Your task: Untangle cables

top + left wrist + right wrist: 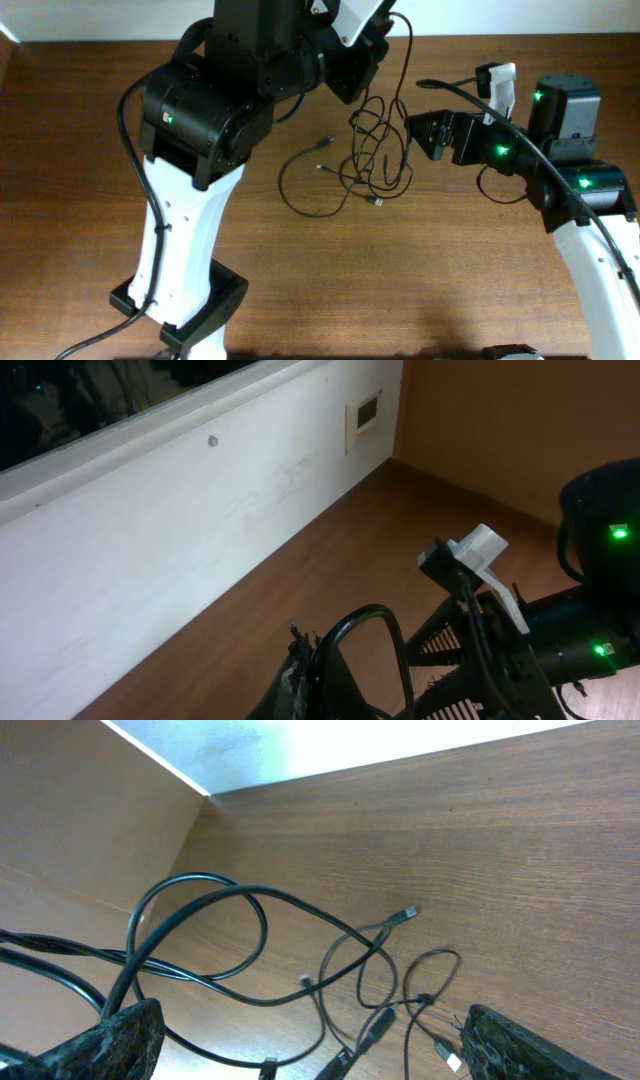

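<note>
The cables (375, 150) are thin black cords in a loose tangle at the table's middle. One strand loops out to the left (300, 190), and small plug ends lie beside it. One cord rises from the tangle to my left gripper (365, 55), which is raised at the back. In the left wrist view that gripper (305, 660) looks shut on a cable loop (365, 640). My right gripper (412, 132) is open just right of the tangle. In the right wrist view its fingers (310, 1020) are spread wide, with cable strands (250, 910) and plugs on the table between them.
The wooden table (450, 280) ends at a white wall (150, 540) at the back. The left arm's white base (185, 270) stands at front left. The right arm's base (600, 240) is at the right. The right arm's white camera mount (480, 555) is off to the right of the left gripper.
</note>
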Tool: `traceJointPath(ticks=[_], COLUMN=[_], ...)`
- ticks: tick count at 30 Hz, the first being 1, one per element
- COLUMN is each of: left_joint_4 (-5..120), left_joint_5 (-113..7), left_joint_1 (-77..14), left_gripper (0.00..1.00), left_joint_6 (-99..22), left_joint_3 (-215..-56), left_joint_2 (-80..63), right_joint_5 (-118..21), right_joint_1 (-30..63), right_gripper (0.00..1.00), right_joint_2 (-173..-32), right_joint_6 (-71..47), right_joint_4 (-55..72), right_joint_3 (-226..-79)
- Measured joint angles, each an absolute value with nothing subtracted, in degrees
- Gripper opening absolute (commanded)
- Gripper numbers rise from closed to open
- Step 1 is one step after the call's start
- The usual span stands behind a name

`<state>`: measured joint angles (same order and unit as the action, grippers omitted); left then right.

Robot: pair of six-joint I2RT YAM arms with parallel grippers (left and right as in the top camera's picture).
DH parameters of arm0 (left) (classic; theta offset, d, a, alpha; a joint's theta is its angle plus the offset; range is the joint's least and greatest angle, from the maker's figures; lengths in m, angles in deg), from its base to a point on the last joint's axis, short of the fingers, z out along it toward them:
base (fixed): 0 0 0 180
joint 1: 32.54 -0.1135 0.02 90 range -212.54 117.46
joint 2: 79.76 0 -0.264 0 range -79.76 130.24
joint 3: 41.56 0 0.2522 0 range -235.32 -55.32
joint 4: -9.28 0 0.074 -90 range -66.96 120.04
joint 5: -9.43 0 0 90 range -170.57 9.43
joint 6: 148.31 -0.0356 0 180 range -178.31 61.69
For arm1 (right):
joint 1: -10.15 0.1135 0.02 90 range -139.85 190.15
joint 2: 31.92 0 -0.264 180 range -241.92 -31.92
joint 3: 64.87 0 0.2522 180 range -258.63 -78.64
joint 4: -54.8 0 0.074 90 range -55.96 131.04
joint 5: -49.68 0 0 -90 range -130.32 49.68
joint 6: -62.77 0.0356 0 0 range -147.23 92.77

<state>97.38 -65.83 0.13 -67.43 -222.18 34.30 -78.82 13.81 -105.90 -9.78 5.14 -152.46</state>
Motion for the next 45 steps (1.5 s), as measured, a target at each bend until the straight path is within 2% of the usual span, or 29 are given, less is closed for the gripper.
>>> traceJointPath(ticks=[3, 8, 15, 17, 20, 23, 27, 29, 33, 36, 37, 38, 41, 43, 45], left_joint_4=[97.36, 97.62, 97.34, 97.38, 97.36, 97.34, 96.6, 96.93, 97.52, 97.43, 97.45, 97.47, 97.8, 97.8, 97.82], left_joint_5=[-65.54, -64.21, -55.86, -55.2, -54.05, -53.33, -53.08, -53.41, -56.56, -60.78, -61.87, -62.55, -63.62, -63.77, -63.97], left_joint_1=[0.13, 0.13, 0.13, 0.06, 0.08, 0.08, 0.08, 0.08, 0.08, 0.08, 0.08, 0.08, 0.08, 0.08, 0.08], left_gripper=[0.0, 0.0, 0.0, 0.0, 0.0, 0.0, 0.0, 0.0, 0.0, 0.0, 0.0, 0.0, 0.0, 0.0, 0.0], left_joint_6=[-67.43, -67.43, -67.43, -67.43, -67.41, -67.43, -67.43, -67.43, -67.43, -67.43, -67.43, -67.43, -67.43, -67.43, -67.43], left_joint_3=[-222.18, -222.18, -222.18, -222.18, -222.18, -222.18, -222.16, -222.12, -222.12, -222.12, -222.12, -222.12, -222.12, -222.12, -222.12], left_joint_2=[34.3, 34.32, 34.3, 34.3, 34.3, 34.32, 34.32, 34.32, 34.32, 34.32, 34.32, 34.32, 34.32, 34.32, 34.32], right_joint_5=[-79.3, -81.03, -85.48, -86.56, -87.23, -87.25, -87.43, -87.15, -86.58, -85.79, -85.35, -84.96, -85.05, -85.66, -87.15], right_joint_1=[13.81, 13.81, 14.64, 16.5, 18.2, 18.77, 19.69, 19.73, 19.73, 19.89, 20.15, 20.54, 22.42, 21.99, 18.84], right_gripper=[0.95, 0.95, 0.95, 0.88, 0.66, 0.62, 0.63, 0.56, 0.48, 0.26, 0.25, 0.28, 0.74, 0.82, 0.83], right_joint_2=[-106.36, -106.55, -110.81, -111.99, -112.02, -112.02, -112.15, -113.79, -117.87, -121.46, -122.31, -123.1, -124.58, -124.54, -123.97], right_joint_6=[-9.17, -4.34, 1.59, 2.33, 2.75, 2.79, 2.55, 2.57, 2.53, 0.8, 0.41, -0.34, -7.07, -12.12, -17.25], right_joint_4=[6.43, 16.13, 18.97, 21.57, 25.95, 25.71, 14.36, 8.77, 0.83, -4.96, -6.01, -6.29, -3.3, -2.21, -1.88], right_joint_3=[-152.46, -152.46, -152.46, -152.44, -152.46, -152.46, -152.72, -152.92, -153.0, -152.94, -152.89, -152.87, -152.72, -152.72, -152.85])
